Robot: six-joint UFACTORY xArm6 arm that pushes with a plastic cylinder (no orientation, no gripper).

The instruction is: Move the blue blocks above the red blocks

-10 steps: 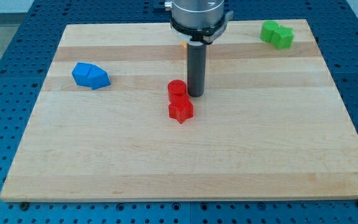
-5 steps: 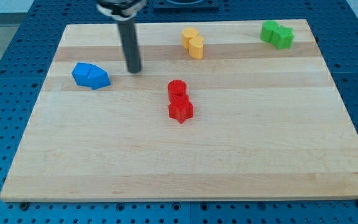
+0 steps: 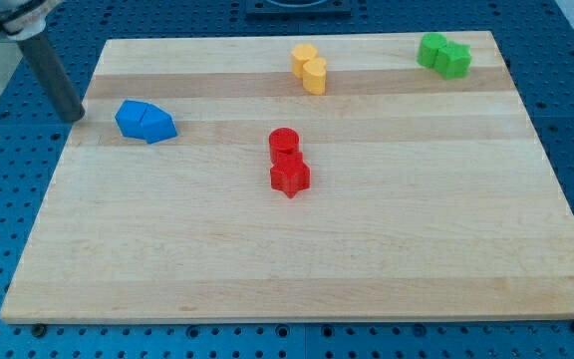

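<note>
Two blue blocks [image 3: 145, 122] lie pressed together as one angular cluster at the board's left. A red cylinder [image 3: 284, 143] stands near the board's middle, with a red star-shaped block [image 3: 290, 177] touching it just below. My tip [image 3: 72, 117] is at the board's left edge, a short way left of the blue blocks and level with them, not touching them. The rod slants up to the view's top left corner.
Two yellow blocks [image 3: 309, 68] sit together at the top middle of the wooden board [image 3: 297, 259]. Two green blocks [image 3: 443, 54] sit together at the top right corner. A blue perforated table surrounds the board.
My tip has swept left, from right beside the red cylinder, past the blue blocks, to the board's left edge. No block has moved.
</note>
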